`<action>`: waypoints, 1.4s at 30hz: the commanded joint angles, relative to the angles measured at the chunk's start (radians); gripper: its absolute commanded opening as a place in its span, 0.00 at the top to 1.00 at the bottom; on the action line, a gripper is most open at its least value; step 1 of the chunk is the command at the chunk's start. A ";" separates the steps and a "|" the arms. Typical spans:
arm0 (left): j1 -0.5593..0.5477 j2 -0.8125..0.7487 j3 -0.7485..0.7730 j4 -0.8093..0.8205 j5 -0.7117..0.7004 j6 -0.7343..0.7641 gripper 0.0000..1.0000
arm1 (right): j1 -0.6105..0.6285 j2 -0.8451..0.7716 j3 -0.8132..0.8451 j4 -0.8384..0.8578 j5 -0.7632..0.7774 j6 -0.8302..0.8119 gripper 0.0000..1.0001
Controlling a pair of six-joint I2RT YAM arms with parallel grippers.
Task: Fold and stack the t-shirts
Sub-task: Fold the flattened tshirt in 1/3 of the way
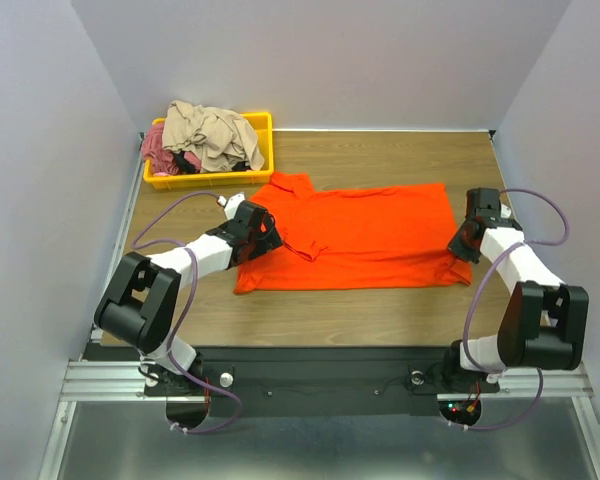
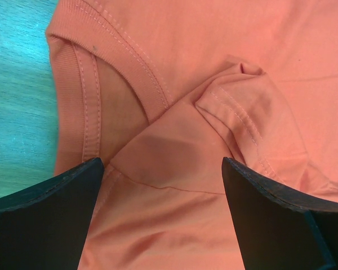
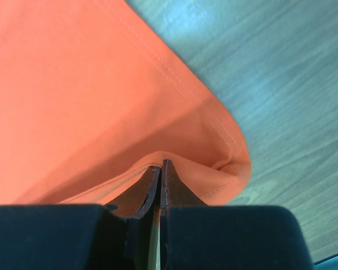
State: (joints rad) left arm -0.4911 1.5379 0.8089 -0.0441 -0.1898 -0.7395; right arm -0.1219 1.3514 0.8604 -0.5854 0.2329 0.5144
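An orange t-shirt (image 1: 360, 235) lies spread on the wooden table, collar to the left and hem to the right. My left gripper (image 1: 265, 232) is open and low over the collar end. In the left wrist view (image 2: 163, 163) its black fingers (image 2: 56, 202) stand wide apart over the ribbed collar (image 2: 84, 95) and a folded-in sleeve (image 2: 242, 107). My right gripper (image 1: 463, 245) is at the shirt's near right hem corner. In the right wrist view (image 3: 161, 166) its jaws are pressed together on the hem, and the cloth (image 3: 73, 84) bunches up around the tips.
A yellow bin (image 1: 264, 140) at the back left holds a pile of beige, pink and dark clothes (image 1: 210, 135). White walls close in the left, right and back sides. Bare wood (image 1: 380, 305) shows in front of the shirt.
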 commanded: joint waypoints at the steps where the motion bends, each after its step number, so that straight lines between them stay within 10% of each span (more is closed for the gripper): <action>1: -0.004 0.007 0.022 0.021 -0.011 0.011 0.02 | 0.008 0.058 0.071 -0.001 0.061 -0.027 0.94; 6: -0.004 0.016 0.039 0.020 -0.019 0.011 0.02 | 0.008 0.169 0.135 0.004 0.140 -0.028 0.87; 10: -0.004 0.016 0.047 0.018 -0.017 0.009 0.02 | 0.008 0.290 0.196 0.004 0.228 -0.021 0.07; 11: -0.004 0.013 0.049 0.016 -0.014 0.009 0.01 | 0.008 0.299 0.204 0.002 0.264 -0.008 0.00; 21: -0.012 -0.076 0.059 -0.052 -0.028 0.015 0.01 | 0.008 0.180 0.252 -0.004 0.433 0.000 0.00; 30: -0.099 -0.104 0.058 -0.010 -0.008 -0.001 0.02 | 0.028 0.051 0.033 0.134 -0.503 -0.074 0.00; 42: -0.090 0.039 -0.057 0.110 0.013 -0.026 0.02 | 0.087 0.228 0.018 0.185 -0.198 -0.024 0.00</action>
State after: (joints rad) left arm -0.6060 1.5642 0.7883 0.0483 -0.1421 -0.7517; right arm -0.0372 1.5204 0.8452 -0.4561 -0.1215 0.4713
